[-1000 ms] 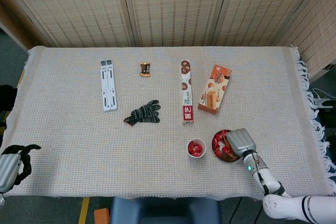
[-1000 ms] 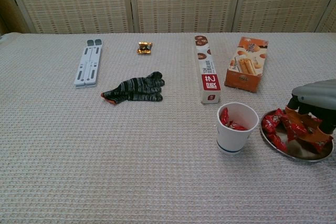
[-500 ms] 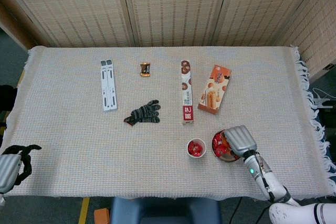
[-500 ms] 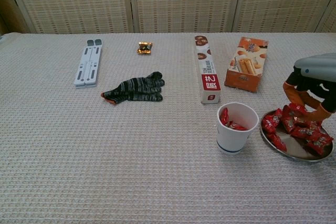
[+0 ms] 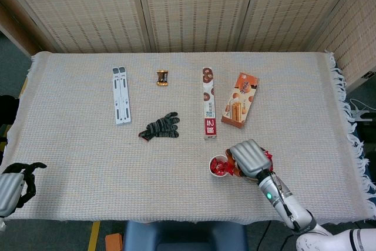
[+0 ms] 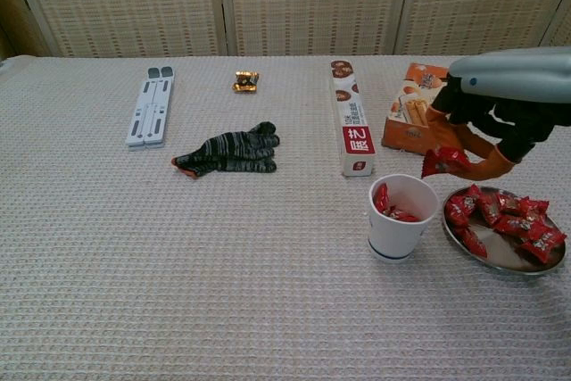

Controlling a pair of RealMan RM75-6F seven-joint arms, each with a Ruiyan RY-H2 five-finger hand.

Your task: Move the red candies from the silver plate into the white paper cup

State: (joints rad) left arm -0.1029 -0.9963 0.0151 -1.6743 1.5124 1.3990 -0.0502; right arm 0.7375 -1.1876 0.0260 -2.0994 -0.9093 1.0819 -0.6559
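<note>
Your right hand (image 6: 482, 127) pinches red candy (image 6: 443, 161), just above rim of white paper cup (image 6: 402, 218). Cup already holds a few candies. Silver plate (image 6: 505, 259) still loaded (many left). Left hand (image 5: 14, 183) idle, fingers curled, empty.

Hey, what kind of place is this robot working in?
Probably an indoor lab or demo room, not a kitchen: a table draped in a woven fringed cloth, woven screen panels behind it, and unrelated props laid out, like a glove and snack boxes.
</note>
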